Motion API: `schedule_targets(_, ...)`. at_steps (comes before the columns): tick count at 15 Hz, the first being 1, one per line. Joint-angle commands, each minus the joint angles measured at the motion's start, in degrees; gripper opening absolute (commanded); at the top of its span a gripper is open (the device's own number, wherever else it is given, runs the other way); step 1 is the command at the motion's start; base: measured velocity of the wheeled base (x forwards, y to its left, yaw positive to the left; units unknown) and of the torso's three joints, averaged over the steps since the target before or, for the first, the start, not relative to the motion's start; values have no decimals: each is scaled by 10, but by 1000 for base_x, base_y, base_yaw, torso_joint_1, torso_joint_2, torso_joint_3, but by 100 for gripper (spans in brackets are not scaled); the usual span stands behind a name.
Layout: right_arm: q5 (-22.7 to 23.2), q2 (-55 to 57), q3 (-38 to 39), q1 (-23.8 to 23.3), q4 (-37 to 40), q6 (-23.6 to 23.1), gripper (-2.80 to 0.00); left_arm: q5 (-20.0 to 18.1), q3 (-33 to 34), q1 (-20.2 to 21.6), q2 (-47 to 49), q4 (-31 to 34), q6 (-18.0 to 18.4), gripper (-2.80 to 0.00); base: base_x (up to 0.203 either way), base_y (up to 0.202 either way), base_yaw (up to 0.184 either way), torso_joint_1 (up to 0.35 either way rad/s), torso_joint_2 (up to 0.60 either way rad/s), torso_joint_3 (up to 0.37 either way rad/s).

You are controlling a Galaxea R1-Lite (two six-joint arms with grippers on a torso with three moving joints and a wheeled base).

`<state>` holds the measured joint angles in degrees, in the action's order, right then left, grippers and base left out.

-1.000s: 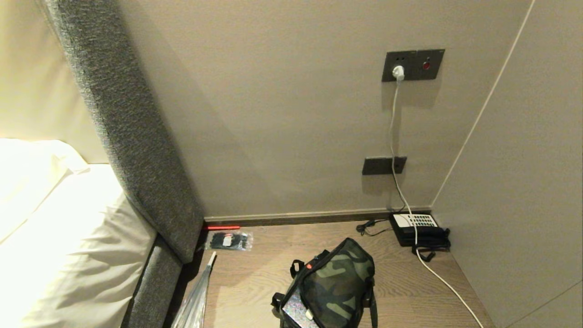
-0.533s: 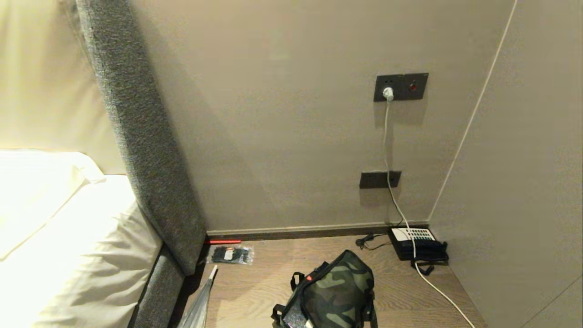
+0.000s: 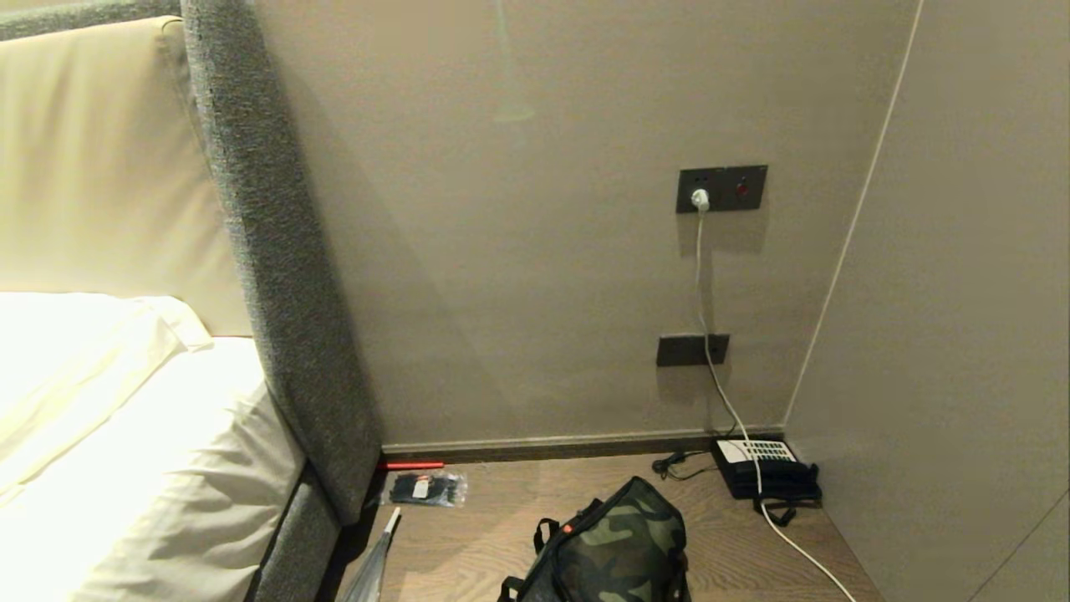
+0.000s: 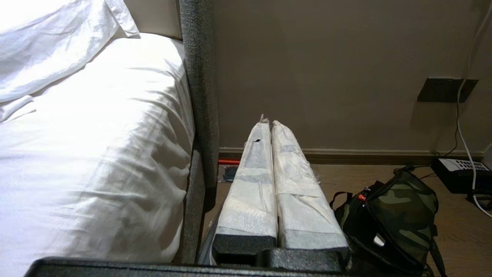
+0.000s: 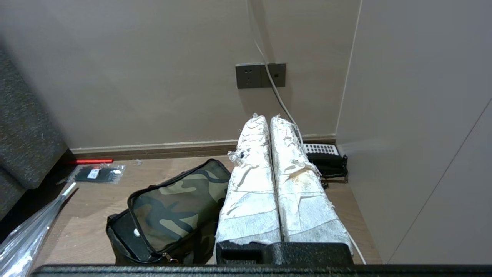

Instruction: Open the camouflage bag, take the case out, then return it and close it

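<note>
R end effector [image 5: 269, 119] closed above camo bag [image 5: 177, 200].

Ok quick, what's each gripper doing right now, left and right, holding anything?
Left gripper: shut, holding nothing, off to the side of the camouflage bag.
Right gripper: shut, holding nothing, above the bag.

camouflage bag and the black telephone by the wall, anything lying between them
Head view: mostly bare wood floor between camouflage bag and black telephone; only a thin black cord lies there.
</note>
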<state>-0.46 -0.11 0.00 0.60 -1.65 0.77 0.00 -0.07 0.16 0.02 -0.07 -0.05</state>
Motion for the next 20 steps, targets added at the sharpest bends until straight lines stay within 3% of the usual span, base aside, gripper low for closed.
schedule_targets(1, 0, -11, 8, 0, 0, -1, -280, 0, 0, 0, -1, 0, 0, -280, 0, 0, 0, 0, 0, 0)
schedule_targets(20, 1, -11, 8, 0, -3, 3, -280, 0, 0, 0, -1, 0, 0, -280, 0, 0, 0, 0, 0, 0)
